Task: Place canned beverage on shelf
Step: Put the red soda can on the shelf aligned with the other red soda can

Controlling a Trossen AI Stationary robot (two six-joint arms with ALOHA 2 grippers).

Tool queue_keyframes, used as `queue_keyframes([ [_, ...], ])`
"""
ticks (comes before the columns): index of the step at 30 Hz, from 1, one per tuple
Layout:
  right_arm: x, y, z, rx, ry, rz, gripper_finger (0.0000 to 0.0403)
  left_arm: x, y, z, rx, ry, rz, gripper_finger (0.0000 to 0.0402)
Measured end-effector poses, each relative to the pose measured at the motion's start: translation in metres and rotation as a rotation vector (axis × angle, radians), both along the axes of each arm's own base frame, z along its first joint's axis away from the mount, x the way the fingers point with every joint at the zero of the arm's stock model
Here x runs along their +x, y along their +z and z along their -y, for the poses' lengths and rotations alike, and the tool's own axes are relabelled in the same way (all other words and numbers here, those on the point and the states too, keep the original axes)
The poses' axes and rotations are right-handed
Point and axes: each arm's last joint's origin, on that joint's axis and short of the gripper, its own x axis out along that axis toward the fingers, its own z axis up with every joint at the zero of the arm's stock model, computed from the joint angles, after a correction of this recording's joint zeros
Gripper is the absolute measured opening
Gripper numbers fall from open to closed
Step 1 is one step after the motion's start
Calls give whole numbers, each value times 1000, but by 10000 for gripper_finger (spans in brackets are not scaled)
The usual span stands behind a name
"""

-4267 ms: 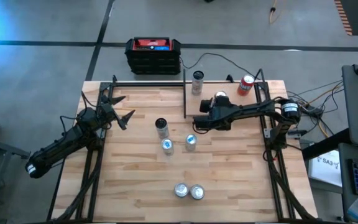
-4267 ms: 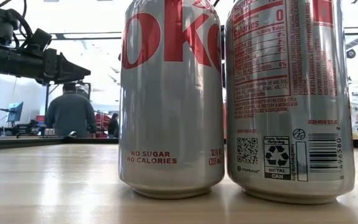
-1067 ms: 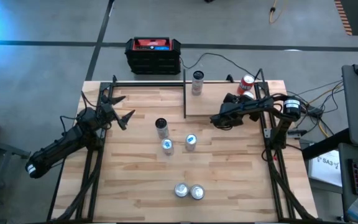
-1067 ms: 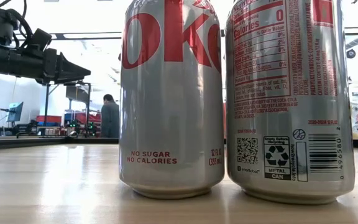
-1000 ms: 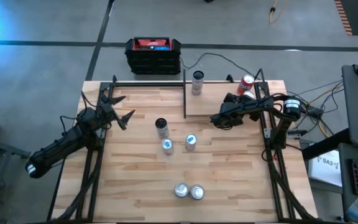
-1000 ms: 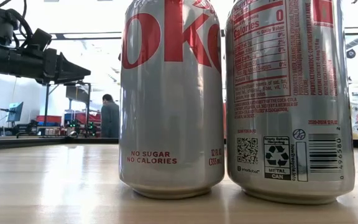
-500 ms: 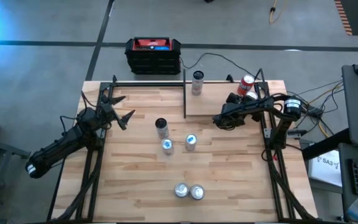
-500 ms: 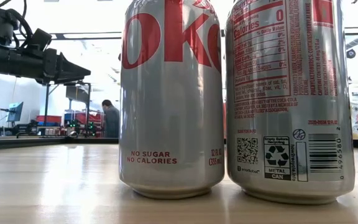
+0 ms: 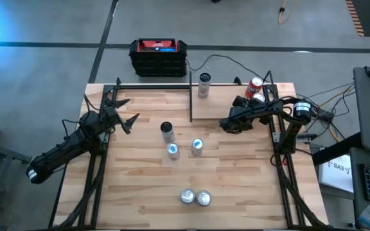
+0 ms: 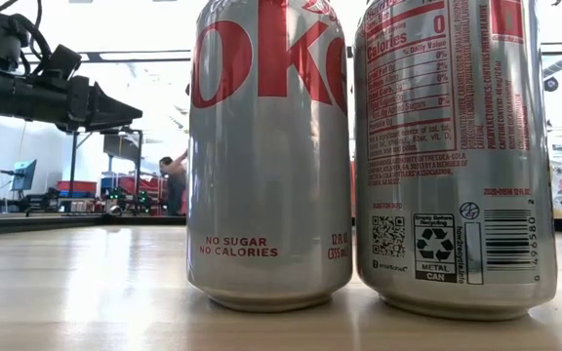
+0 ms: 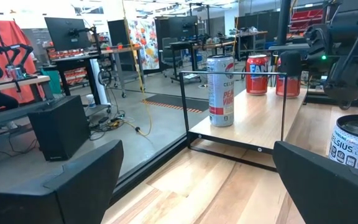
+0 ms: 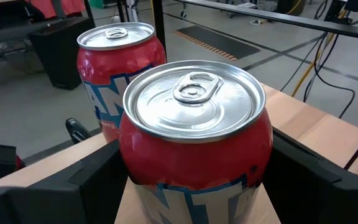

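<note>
Right wrist view has the right gripper (image 12: 191,186) clamped on a red aluminium can (image 12: 194,134) over the small wood shelf (image 9: 214,109), just beside another red can (image 12: 120,68). Sloppy release could knock both over. Left gripper (image 9: 122,112) idles wide open.

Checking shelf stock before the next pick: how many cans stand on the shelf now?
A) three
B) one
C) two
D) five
A: the shelf carries a tall silver can at its far left corner and two red cans at the right, the nearer one between the right gripper's fingers.
</note>
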Motion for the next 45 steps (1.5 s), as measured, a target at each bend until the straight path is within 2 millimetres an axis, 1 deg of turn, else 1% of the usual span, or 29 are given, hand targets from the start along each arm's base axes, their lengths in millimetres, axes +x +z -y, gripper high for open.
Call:
queue_keyframes([
  [17, -1, -1, 0, 6, 5, -13, 306, 0, 0, 0, 0, 0, 0, 398],
  [34, -4, -1, 4, 21, -18, -25, 307, 0, 0, 0, 1, 0, 0, 398],
  [38, -4, -1, 3, 24, -18, -26, 320, 0, 0, 0, 0, 0, 0, 398],
  [42, -2, -2, 2, 89, -52, -19, 346, 0, 0, 0, 0, 0, 0, 398],
  [45, 2, 1, 3, 116, -64, -7, 365, 0, 0, 0, 0, 0, 0, 398],
])
